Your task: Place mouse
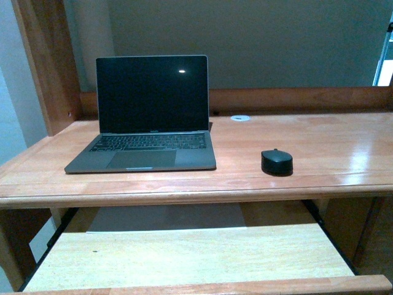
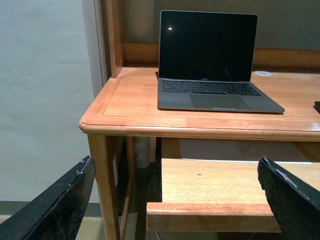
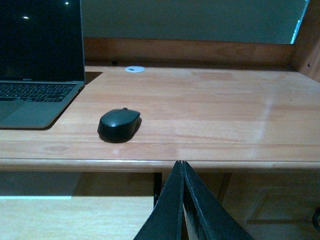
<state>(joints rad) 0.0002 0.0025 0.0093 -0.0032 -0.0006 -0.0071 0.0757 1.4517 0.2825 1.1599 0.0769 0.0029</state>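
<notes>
The small black mouse [image 1: 277, 162] [image 3: 119, 124] rests on the wooden desk top [image 1: 319, 147], to the right of the grey laptop [image 1: 147, 120] and near the front edge. In the left wrist view only a sliver of the mouse [image 2: 317, 105] peeks in at the frame border. My right gripper [image 3: 182, 165] is shut with nothing in it, held low in front of the desk edge, apart from the mouse. The left gripper [image 2: 177, 172] is open and empty, facing the desk's left front corner and the pull-out shelf [image 2: 220, 187]. Neither arm shows in the front view.
The laptop [image 2: 210, 62] [image 3: 35, 65] stands open with a dark screen. A white cable grommet [image 1: 241, 117] [image 3: 134, 69] sits at the back of the desk. The light wooden pull-out shelf [image 1: 190, 255] extends below the desk top. Wooden posts [image 1: 46, 61] frame the sides.
</notes>
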